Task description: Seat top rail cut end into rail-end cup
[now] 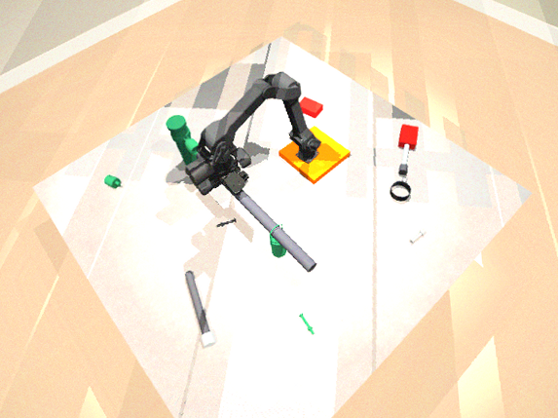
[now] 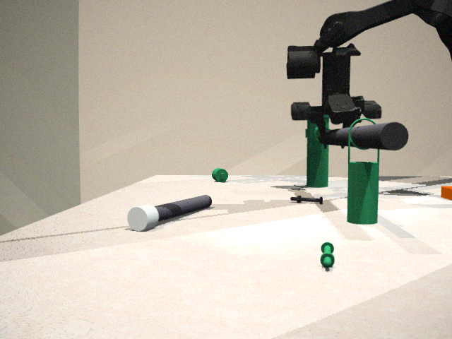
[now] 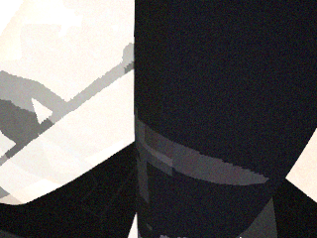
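The pincer [image 1: 234, 187] [image 2: 334, 143], part-way closed, grips the dark rail [image 1: 276, 229] [image 2: 369, 136] [image 3: 223, 99] near its far end, seemingly to push it into the green cup [image 2: 316, 134] beside it, while the loop [image 1: 275, 227] [image 2: 350, 140] props the rail's nearer part.

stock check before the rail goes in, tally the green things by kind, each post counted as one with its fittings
posts: 2, big post and short post
small cylinder: 1
bolt: 1
total: 4
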Controlling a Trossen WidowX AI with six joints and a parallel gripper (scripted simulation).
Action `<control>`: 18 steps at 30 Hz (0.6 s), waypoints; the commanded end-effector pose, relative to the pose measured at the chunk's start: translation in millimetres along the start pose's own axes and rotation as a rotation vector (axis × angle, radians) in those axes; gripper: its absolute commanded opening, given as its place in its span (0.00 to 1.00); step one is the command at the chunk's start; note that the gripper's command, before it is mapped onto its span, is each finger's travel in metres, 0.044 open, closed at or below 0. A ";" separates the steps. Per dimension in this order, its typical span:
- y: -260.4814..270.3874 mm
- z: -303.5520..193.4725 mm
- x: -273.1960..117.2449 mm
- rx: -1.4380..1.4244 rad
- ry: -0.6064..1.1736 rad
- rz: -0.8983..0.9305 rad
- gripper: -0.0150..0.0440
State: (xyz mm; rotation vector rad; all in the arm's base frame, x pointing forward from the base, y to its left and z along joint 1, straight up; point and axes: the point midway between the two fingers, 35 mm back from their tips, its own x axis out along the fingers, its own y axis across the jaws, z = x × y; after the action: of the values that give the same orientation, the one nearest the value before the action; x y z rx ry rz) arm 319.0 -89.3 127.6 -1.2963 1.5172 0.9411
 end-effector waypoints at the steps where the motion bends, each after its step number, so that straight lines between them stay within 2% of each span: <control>1: -2.6 -2.7 -5.2 0.000 0.004 -0.009 0.25; 18: -6.5 -6.9 -10.9 0.000 0.004 -0.009 0.25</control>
State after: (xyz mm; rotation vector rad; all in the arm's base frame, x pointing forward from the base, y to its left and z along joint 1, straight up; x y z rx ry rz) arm 320.8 -90.3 133.6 -1.2953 1.5195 0.9544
